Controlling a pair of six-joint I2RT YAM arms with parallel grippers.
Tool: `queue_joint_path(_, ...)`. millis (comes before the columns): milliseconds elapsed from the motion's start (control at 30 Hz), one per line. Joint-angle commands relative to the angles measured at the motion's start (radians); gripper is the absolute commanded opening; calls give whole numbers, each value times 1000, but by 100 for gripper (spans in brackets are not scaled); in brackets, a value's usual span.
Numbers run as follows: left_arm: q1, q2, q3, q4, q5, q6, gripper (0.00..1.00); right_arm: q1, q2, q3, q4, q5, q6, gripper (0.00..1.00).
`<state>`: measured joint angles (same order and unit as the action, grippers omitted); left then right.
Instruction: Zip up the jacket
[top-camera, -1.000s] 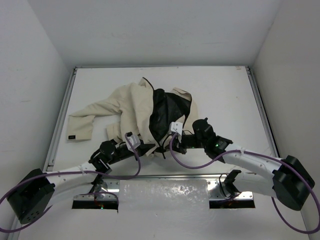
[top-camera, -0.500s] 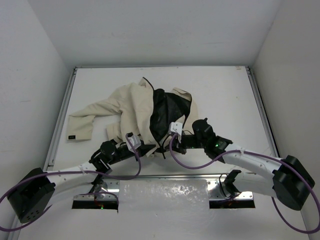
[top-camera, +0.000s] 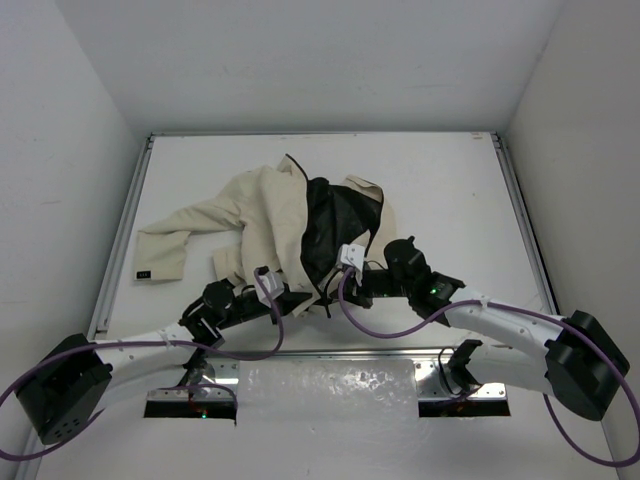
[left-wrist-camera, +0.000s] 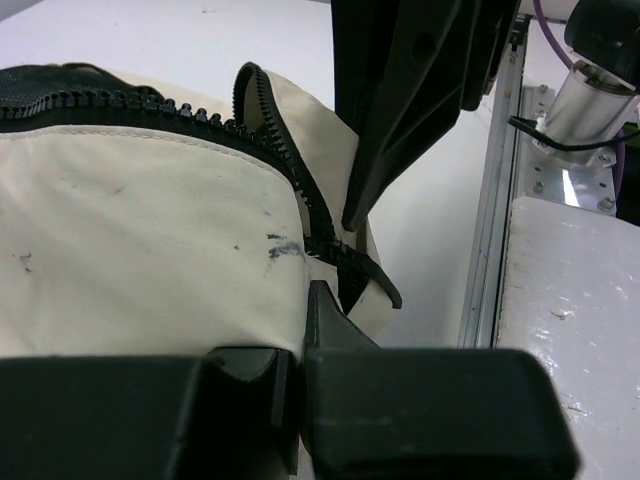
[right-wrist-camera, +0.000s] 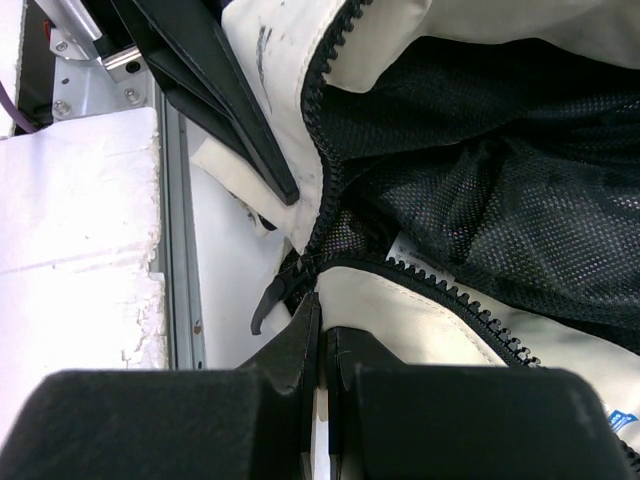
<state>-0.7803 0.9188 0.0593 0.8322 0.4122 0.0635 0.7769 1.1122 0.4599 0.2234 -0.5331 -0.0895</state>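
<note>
nearly unmoved: left end effector (top-camera: 298, 298) and right end effector (right-wrist-camera: 320, 310) each pinching jacket (top-camera: 265, 215) at zipper base (right-wrist-camera: 305, 265).

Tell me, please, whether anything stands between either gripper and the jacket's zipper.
Nothing visible does. The left gripper and the right gripper both have their jaws closed on the bottom hem of the jacket, right where the two zipper halves meet. No other object lies between them.
</note>
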Motion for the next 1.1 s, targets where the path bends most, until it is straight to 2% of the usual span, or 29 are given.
queue_joint_path(0, -17, 5, 16, -5, 34, 10, 0, 9, -9, 23, 47, 8, 7, 0)
queue_joint_path(400, -19, 43, 13, -5, 76, 18, 0, 42, 24, 40, 86, 53, 30, 0)
queue_joint_path(567, -19, 60, 16, 11, 89, -36, 0, 47, 14, 29, 86, 71, 4, 0)
queue_joint_path(800, -19, 81, 34, 19, 120, -4, 0, 47, 23, 55, 125, 82, -30, 0)
queue_joint_path(1067, -19, 92, 42, 62, 158, 44, 0, 45, 93, 167, 25, 119, -36, 0)
